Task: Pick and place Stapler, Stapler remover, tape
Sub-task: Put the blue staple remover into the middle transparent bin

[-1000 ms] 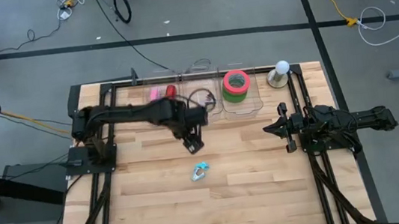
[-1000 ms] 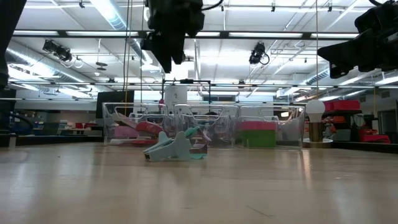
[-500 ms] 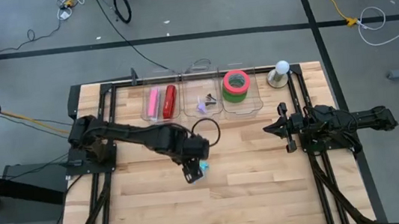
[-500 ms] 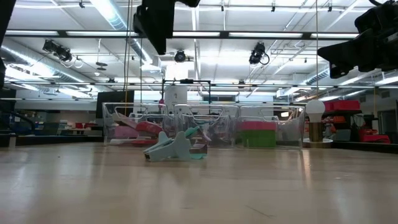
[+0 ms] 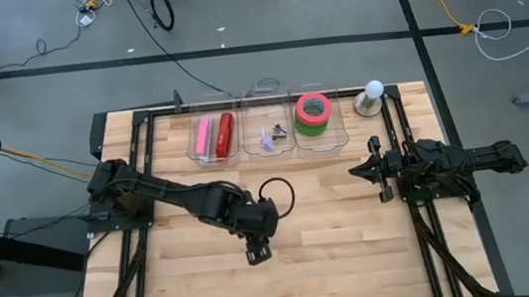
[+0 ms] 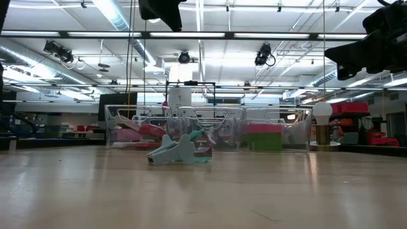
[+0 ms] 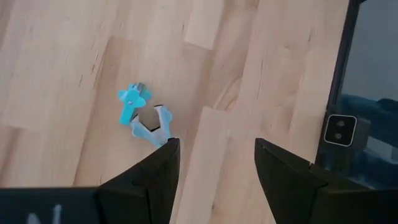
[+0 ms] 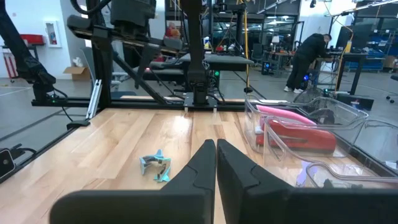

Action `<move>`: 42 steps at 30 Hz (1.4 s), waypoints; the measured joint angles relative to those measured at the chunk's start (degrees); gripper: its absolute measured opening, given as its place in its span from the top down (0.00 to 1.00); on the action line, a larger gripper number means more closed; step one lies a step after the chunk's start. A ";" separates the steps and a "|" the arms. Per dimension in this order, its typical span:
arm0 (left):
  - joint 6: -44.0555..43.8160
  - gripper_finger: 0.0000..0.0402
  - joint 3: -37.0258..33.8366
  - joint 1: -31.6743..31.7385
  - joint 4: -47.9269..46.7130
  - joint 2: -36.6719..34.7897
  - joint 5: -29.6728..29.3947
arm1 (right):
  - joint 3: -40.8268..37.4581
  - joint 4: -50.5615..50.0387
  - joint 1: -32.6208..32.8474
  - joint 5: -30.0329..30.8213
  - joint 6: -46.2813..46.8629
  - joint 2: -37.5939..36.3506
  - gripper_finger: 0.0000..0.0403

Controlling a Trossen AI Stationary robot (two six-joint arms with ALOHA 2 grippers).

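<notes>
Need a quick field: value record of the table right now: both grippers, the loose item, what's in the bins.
left gripper: open, above the staple remover, not touching it
right gripper: shut, parked at the right side of the table, holding nothing
staple remover: light blue, loose on the wooden table
clear bins: along the far edge
staplers: pink and red, side by side in the left bin
tape: red roll stacked on green, right bin

No readable text, no labels, no brands, no numbers, no signs
</notes>
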 joint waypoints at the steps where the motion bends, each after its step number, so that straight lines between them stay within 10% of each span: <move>1: -0.02 0.48 0.00 -0.18 0.02 0.01 -0.32 | 0.00 0.00 0.01 -0.01 0.00 0.00 0.96; 24: -1.74 0.48 -15.44 3.29 12.08 0.06 -1.07 | 0.00 0.01 -0.01 -0.02 0.00 0.00 0.96; 42: -18.97 0.48 -27.60 9.30 21.56 0.04 6.65 | 0.00 -0.01 0.01 -0.01 0.00 0.00 0.96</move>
